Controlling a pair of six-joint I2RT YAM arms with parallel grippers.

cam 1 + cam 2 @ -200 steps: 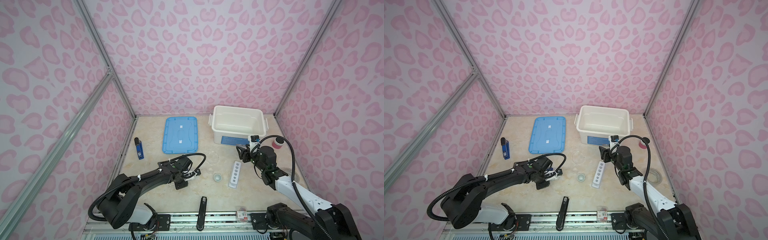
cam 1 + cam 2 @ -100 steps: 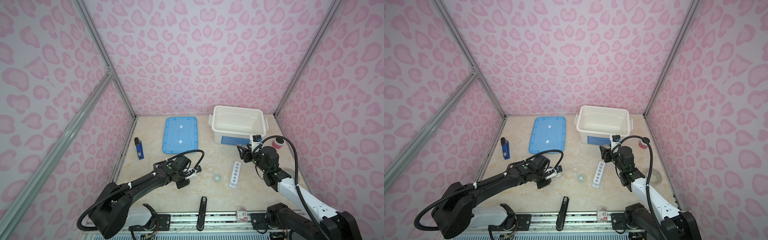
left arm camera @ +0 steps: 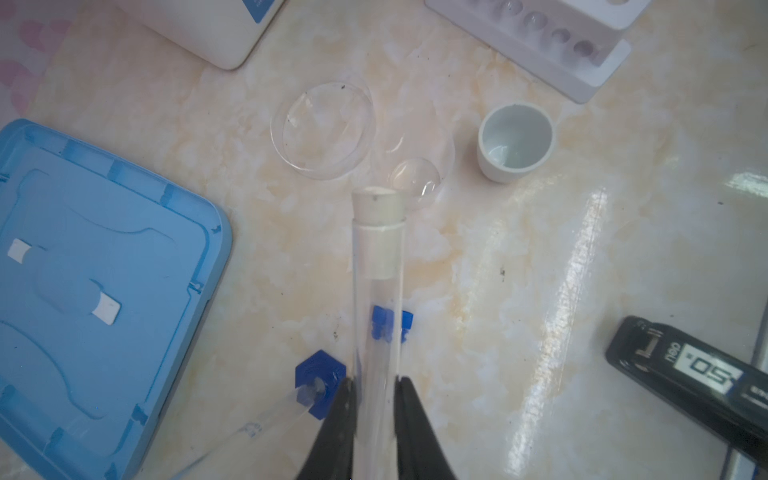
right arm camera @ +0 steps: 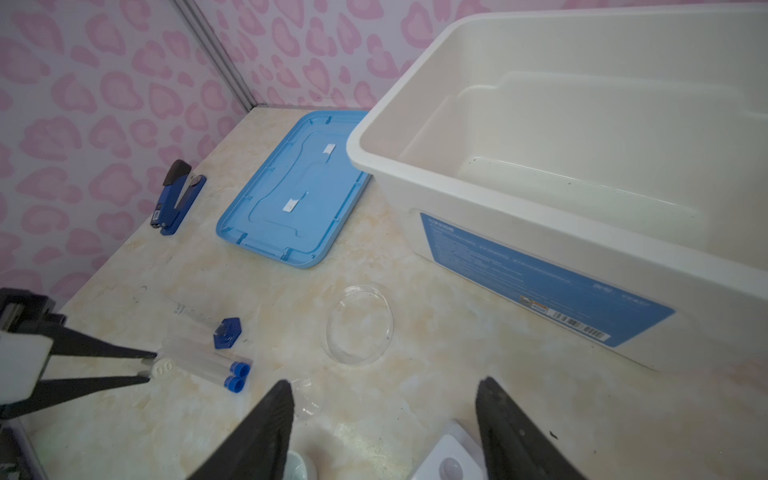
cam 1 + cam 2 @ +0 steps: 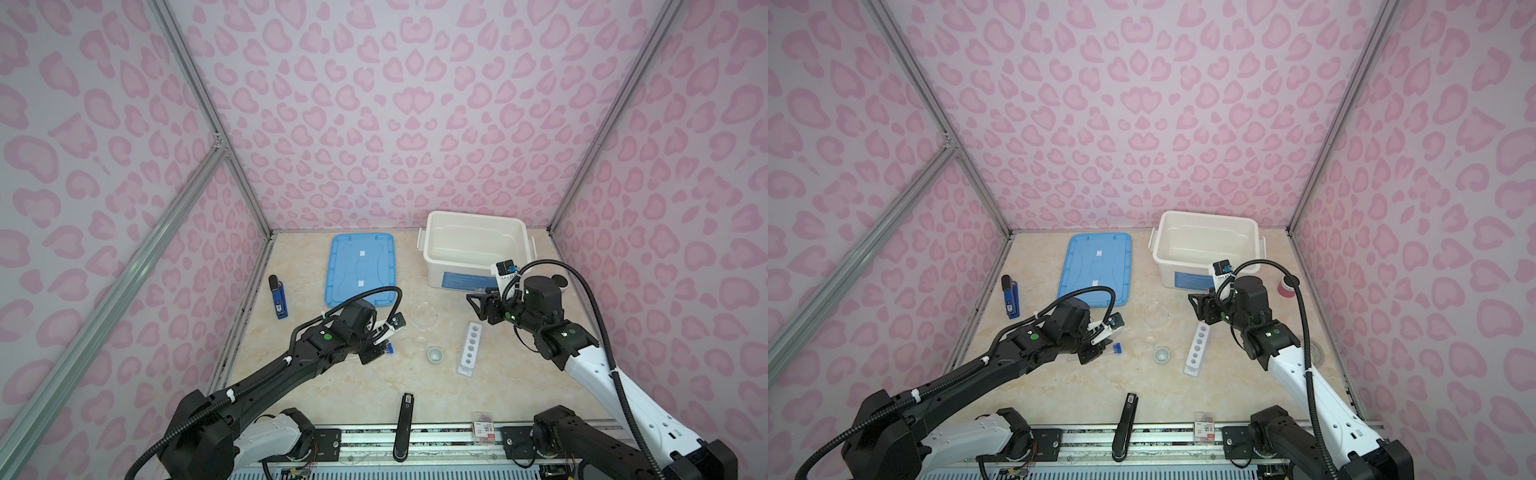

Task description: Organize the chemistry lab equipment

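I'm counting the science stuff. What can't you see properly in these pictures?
- White rack: cut off by the top edge in the left wrist view.
- Tiny cup: cut off by the bottom edge in the right wrist view.
- Clear tube in the left pincer: lower end runs off the left wrist view.
- Bin label: print too small to read, right wrist view.
- Pink can: mostly behind the right arm in a top view.
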